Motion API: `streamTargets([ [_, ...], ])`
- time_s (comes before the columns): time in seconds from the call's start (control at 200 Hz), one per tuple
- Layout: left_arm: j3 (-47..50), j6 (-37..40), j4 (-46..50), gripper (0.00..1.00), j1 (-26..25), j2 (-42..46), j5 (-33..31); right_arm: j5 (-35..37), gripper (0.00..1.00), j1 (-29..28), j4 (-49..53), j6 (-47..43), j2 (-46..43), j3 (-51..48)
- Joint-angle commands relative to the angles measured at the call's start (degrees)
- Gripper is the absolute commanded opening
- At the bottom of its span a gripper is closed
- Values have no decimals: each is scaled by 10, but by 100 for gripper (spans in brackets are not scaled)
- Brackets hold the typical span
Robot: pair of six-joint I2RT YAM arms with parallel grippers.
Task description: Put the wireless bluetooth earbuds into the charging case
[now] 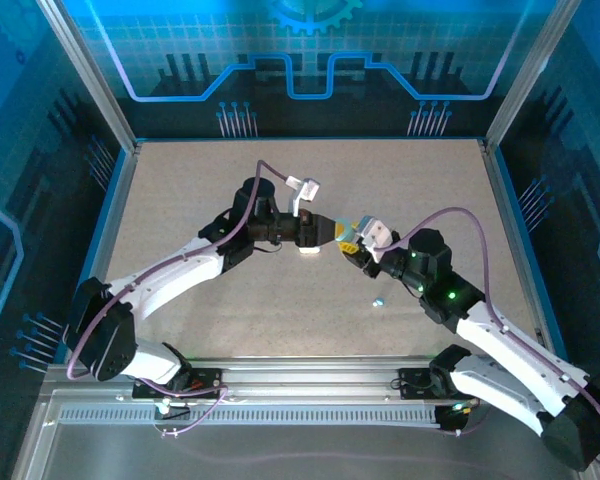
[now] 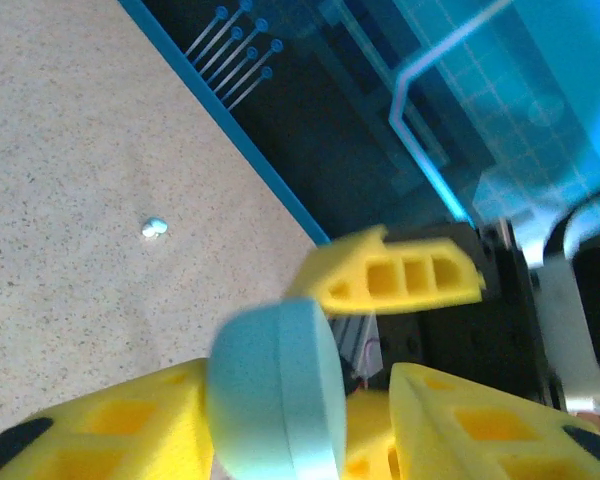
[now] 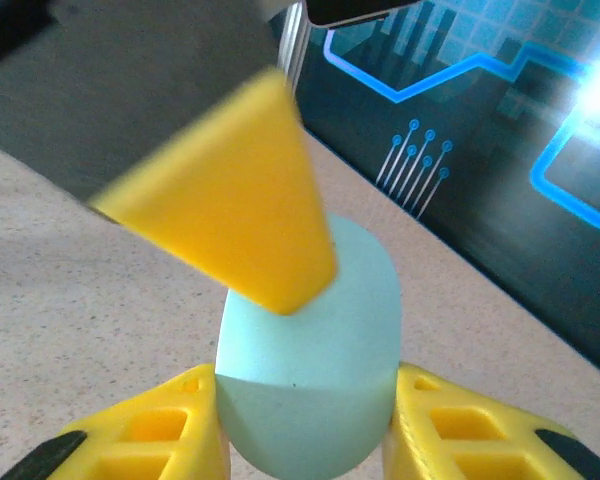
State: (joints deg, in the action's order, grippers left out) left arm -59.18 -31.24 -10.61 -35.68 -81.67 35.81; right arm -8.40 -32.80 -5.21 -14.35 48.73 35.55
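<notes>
Both arms meet over mid-table (image 1: pixel 230 180) with the case (image 3: pixel 310 340) between them, held off the surface as far as I can tell. It reads as a handover or regrip: one arm has to steady the case so the other can work on it. No earbud is loaded yet.

Right gripper (image 3: pixel 308 400): both fingers are pressed on the case's sides, pinching it. Grip looks firm.

Left gripper (image 2: pixel 298 400): jaws stand apart, wider than the case. One finger touches the case and there's a gap on the other side. In the right wrist view, a left finger (image 3: pixel 230 210) lies across the case's upper face. My read is touching, not clamping.

Earbud (image 2: pixel 155 228): a pale speck loose on the table, well apart from both grippers, on the right arm's side and nearer the bases.

Can't make out:
- Whether the case lid is open or shut. No seam or cavity I'd trust.
- Whether the speck is one earbud or two lying together. Too small.
- Where the left finger touches the case in the right wrist view. It's blurred.
- The case's lower end, cut off in both wrist views.
- What the small white patch (image 1: pixel 308 250) under the left gripper is in the top view.
</notes>
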Motion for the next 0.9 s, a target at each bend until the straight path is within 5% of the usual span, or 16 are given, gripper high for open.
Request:
streamTargets([
  [0.0, 17, 79, -36, 55, -2, 34, 49, -118, 36, 27, 40, 34, 7, 43],
  [0.225, 60, 289, -58, 63, -2, 72, 119, -272, 36, 53, 125, 32, 41, 99],
  [0.47, 11, 463, 104, 59, 2, 83, 114, -351, 36, 65, 215, -13, 77, 163],
  [0.896, 4, 520, 141, 48, 4, 92, 106, -371, 36, 67, 252, -36, 104, 197],
])
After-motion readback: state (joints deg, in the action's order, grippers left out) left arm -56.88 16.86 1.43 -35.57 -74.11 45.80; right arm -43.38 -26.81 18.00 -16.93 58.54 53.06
